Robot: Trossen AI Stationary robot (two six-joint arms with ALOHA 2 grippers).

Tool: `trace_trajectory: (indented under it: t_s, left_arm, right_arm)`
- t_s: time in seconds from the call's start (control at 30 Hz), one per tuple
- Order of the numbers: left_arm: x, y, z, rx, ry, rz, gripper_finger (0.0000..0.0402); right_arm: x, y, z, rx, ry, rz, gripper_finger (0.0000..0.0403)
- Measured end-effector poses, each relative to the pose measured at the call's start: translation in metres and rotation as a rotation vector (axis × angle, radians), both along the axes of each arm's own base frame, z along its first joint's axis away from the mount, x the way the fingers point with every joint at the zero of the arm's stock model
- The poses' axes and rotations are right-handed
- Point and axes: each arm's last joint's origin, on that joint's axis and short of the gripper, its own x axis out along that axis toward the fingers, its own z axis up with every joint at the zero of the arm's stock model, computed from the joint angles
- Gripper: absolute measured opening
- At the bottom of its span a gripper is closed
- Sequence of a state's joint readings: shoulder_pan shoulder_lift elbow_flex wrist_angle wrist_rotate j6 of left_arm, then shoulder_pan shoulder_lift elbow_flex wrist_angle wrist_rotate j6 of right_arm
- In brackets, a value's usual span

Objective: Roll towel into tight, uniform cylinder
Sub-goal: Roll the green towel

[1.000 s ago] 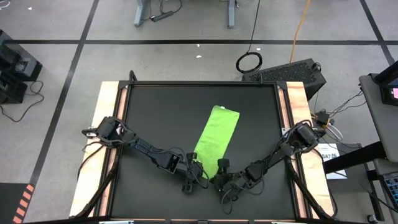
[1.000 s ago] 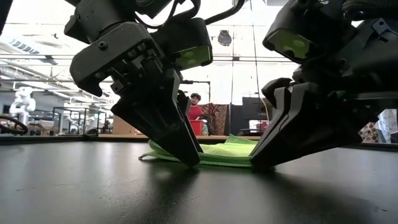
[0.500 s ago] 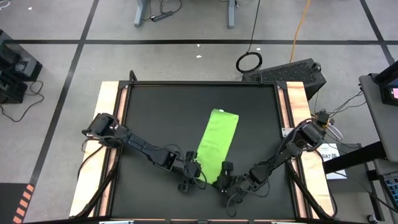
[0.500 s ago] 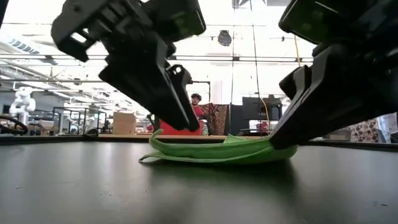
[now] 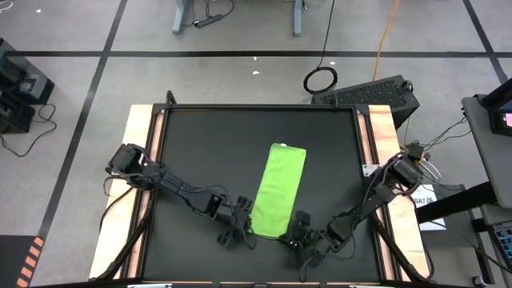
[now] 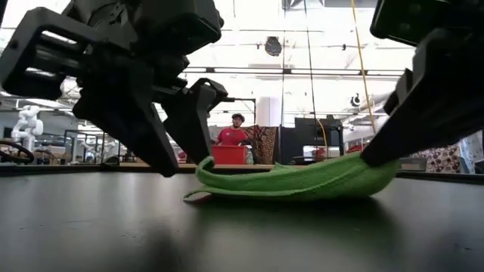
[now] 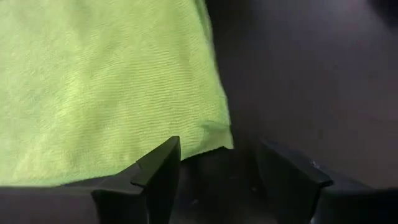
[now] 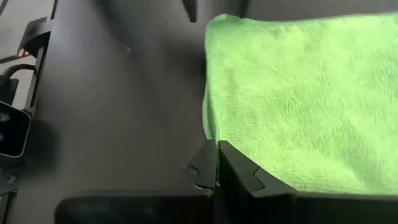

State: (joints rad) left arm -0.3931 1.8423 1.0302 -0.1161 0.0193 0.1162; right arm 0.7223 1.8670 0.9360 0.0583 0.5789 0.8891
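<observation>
The lime-green towel (image 5: 278,192) lies as a long strip on the black mat (image 5: 200,152), running from the far side toward the near edge. My right gripper (image 5: 298,234) is shut on its near right corner. My left gripper (image 5: 240,226) is open at the towel's near left corner (image 7: 219,138), one finger (image 7: 158,171) at the towel's left edge and the other (image 7: 286,171) over bare mat. In the low view the towel (image 6: 295,181) sags between its two raised near corners. My right gripper pinches the towel's near right corner (image 8: 210,134) between its two shut fingers, coming slanting down from the right side. That corner (image 6: 378,168) is held a little off the mat while the rest lies on it. My left gripper's inner finger (image 6: 198,128) stands against the curled-up near left corner (image 6: 204,165); I cannot tell whether it touches.
Wooden side rails (image 5: 144,160) border the mat left and right. Bare mat lies to the left of the towel and along the far side. A person in red (image 6: 234,134) stands in the room far behind the table.
Both grippers have gone toward the table's near edge, and apart. The towel's near end has been drawn with them, and the whole strip has slid toward the near edge. My left gripper has opened and let go of the near left corner; my right gripper has stayed shut on its corner.
</observation>
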Motion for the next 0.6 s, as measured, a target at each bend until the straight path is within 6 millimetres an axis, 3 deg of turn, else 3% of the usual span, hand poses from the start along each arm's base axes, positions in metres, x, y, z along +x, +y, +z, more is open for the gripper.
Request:
trace_trajectory:
  t_s: [0.37,0.6]
  left_arm:
    - [0.007,-0.001,-0.013,0.109,-0.149,-0.076,0.0214]
    - [0.006,-0.002,-0.024,0.100,-0.086,-0.160,0.0214]
  right_arm:
    - [-0.002,-0.002,-0.002,0.039,0.022,-0.051,0.0000]
    - [-0.002,-0.002,-0.002,0.067,0.023,-0.077,0.0000]
